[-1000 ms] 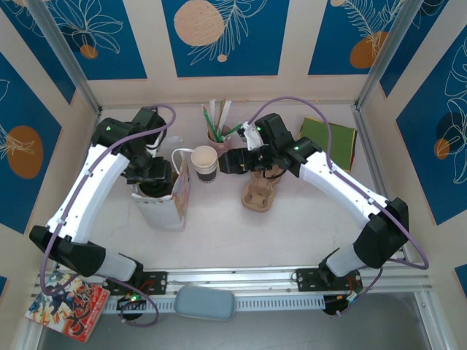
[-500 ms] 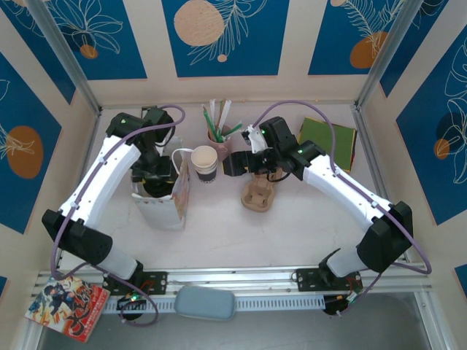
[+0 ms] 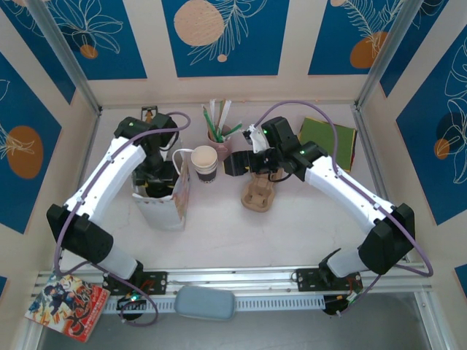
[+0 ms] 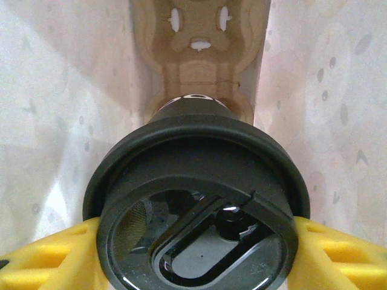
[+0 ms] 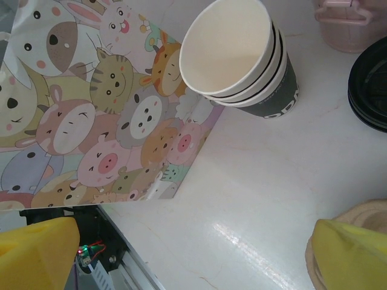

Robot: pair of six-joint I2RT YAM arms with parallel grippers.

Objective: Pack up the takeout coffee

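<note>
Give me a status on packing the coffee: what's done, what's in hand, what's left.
Done: the takeout coffee is down inside the paper bag, over the cardboard insert. In hand: the left gripper grips it by the lid. Left: seat it, release, withdraw; whether it already rests on the insert is unclear. The right gripper hangs open near the unlidded cups.

Partial, unreadable lettering on lidless cup (image 5: 242, 66)

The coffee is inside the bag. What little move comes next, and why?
Probably lower the takeout coffee straight down onto the cardboard holder in the bag. The left gripper grips its top between the bag walls, and I cannot tell that it rests there yet.
</note>
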